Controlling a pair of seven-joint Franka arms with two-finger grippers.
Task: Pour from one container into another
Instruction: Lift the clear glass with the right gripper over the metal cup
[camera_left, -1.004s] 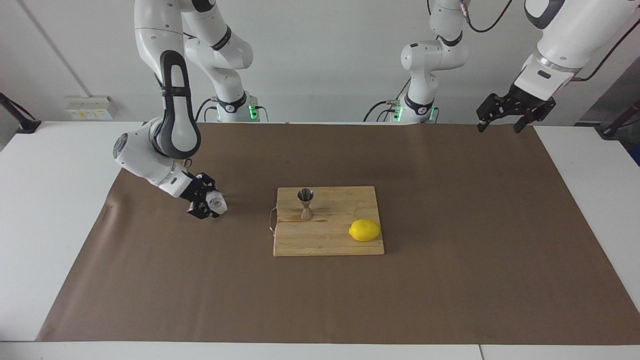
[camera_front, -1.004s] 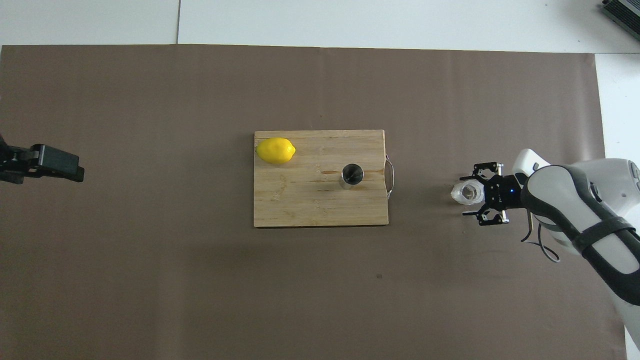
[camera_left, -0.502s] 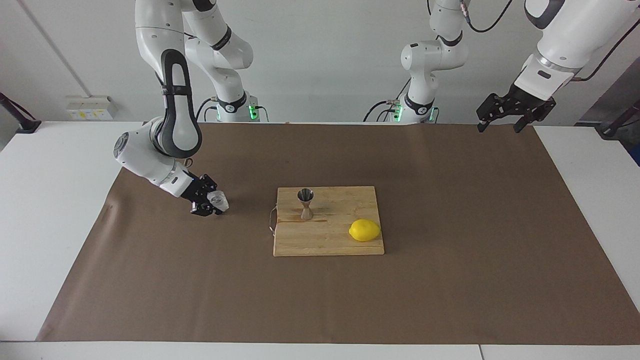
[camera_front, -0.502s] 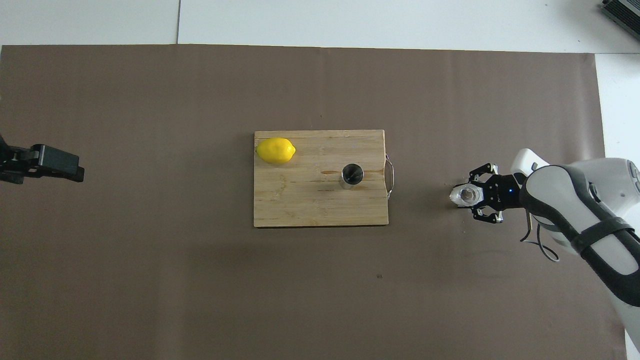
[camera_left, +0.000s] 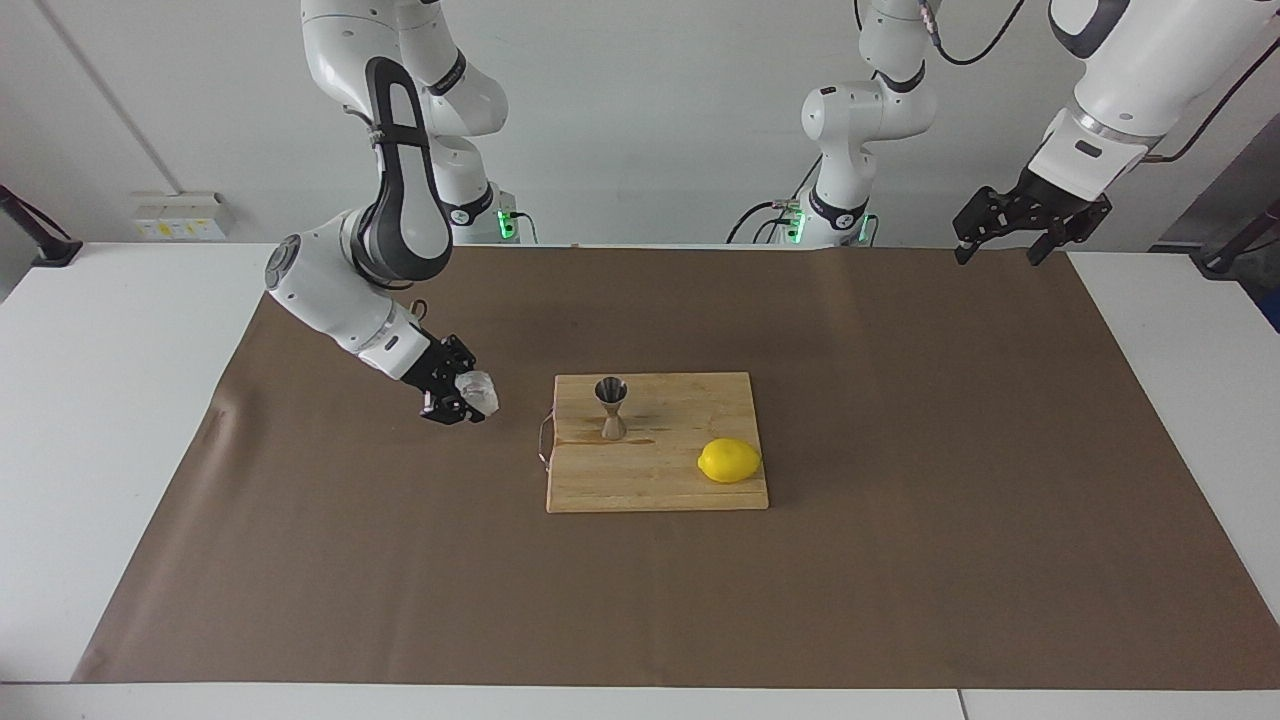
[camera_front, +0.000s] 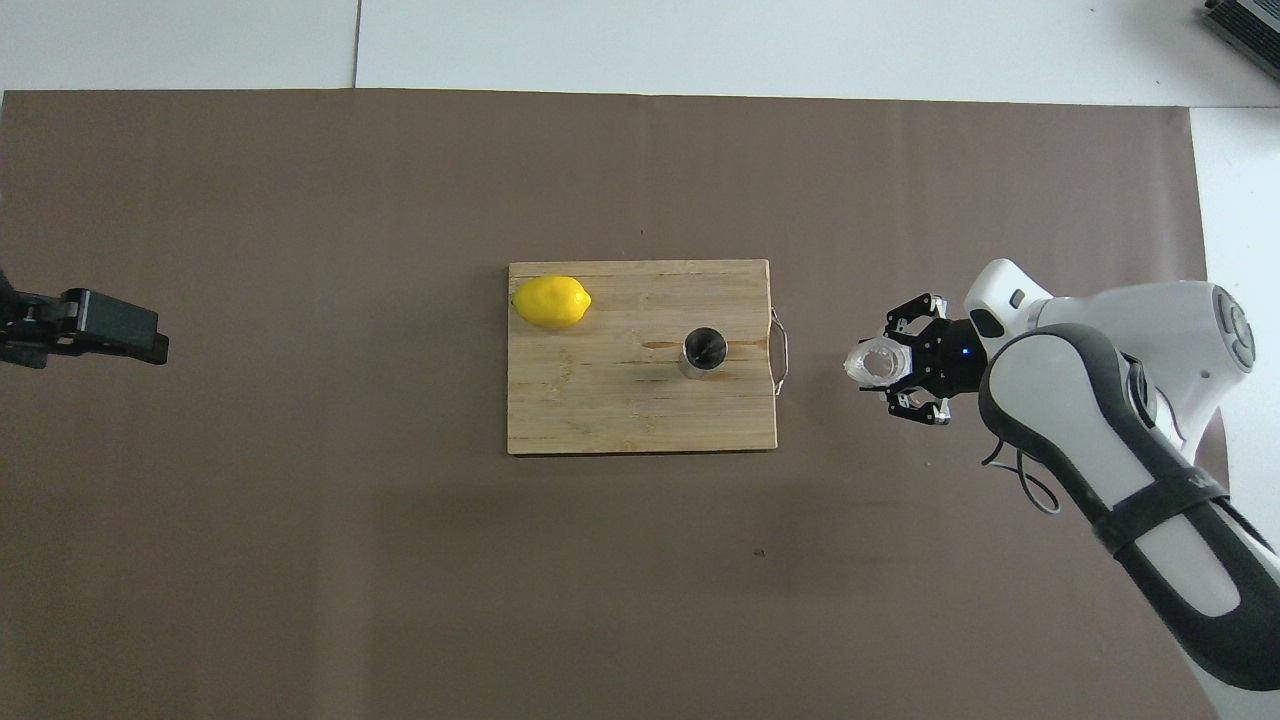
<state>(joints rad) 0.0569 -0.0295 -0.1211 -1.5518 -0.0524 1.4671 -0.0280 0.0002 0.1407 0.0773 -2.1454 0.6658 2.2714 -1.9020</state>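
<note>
Even, fairly bright light is falling from above, leaving no hard glare on the matte brown paper cover (camera_left: 900, 560). Soft, faint shadows are pooling just beside the cutting board (camera_left: 655, 445), the lemon (camera_left: 729, 460) and the steel jigger (camera_left: 611, 405). A broad, dim shadow band is darkening the paper in the overhead view. Green lights are glowing at the arm bases. Both views are staying sharp throughout, with no motion blur showing, and straight edges are bending only slightly near the frame borders.
</note>
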